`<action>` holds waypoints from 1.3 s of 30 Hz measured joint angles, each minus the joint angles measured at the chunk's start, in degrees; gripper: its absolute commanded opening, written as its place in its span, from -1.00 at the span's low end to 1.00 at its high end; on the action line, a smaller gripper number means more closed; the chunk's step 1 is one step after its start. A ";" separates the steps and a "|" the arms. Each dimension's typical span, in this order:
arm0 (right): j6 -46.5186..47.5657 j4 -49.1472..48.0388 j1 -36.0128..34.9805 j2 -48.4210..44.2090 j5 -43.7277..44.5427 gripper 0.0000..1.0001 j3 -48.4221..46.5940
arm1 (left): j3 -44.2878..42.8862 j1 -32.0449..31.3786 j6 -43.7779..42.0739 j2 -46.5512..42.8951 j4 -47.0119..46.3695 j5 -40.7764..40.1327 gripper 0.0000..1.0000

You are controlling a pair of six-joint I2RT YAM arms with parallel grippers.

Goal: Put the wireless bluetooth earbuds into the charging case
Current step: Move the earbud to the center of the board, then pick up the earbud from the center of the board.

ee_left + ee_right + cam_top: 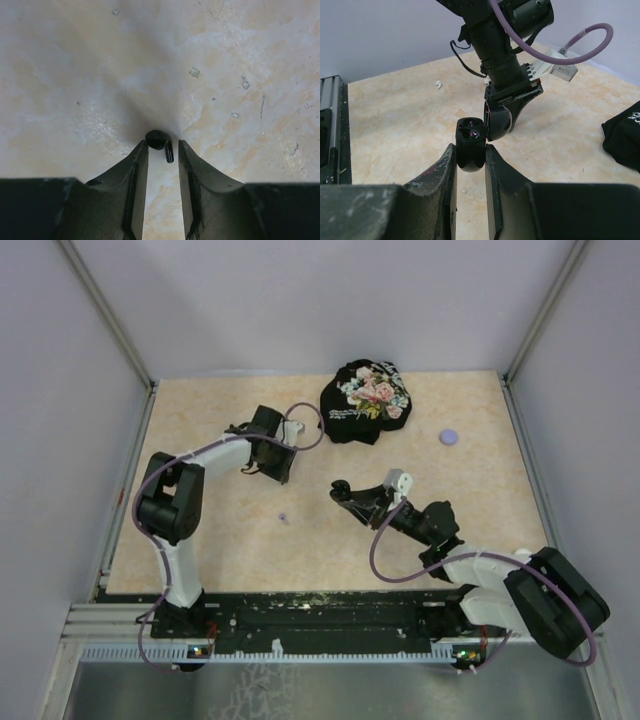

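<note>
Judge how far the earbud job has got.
Done: the right gripper holds the charging case, lid open. In hand: the left gripper straddles a black earbud, jaws apart, not clamped. Left: seating it in the case; a pale earbud also lies loose on the table.

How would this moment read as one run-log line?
left gripper: jaws apart, black earbud between tips, on table | right gripper: shut on open charging case | earbud not in case

Glossy black plastic on charging case (pixel 470 150) and earbud (pixel 157 139) (lid mirror-like); smooth, mottled, faintly scratched tabletop (pixel 70 85); matt printed cloth (pixel 364 400).
</note>
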State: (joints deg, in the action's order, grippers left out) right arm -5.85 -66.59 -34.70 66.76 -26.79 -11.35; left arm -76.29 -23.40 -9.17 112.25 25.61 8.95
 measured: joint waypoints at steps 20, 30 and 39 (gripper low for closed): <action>-0.26 0.11 0.00 -0.42 -0.55 -1.00 0.00 | 1.53 -0.57 2.82 -1.84 4.13 -13.51 -0.16; -0.24 0.26 0.00 -1.90 -0.50 -1.00 0.00 | 2.78 0.31 7.23 -4.26 4.17 -13.94 -0.12; -0.26 0.39 0.00 -1.95 -0.48 -1.00 0.00 | 2.84 -2.32 13.11 -7.28 1.70 -10.19 -0.14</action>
State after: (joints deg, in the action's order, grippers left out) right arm -6.11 -66.19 -34.70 64.82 -27.27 -11.35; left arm -73.45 -25.71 3.95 104.97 27.31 -1.23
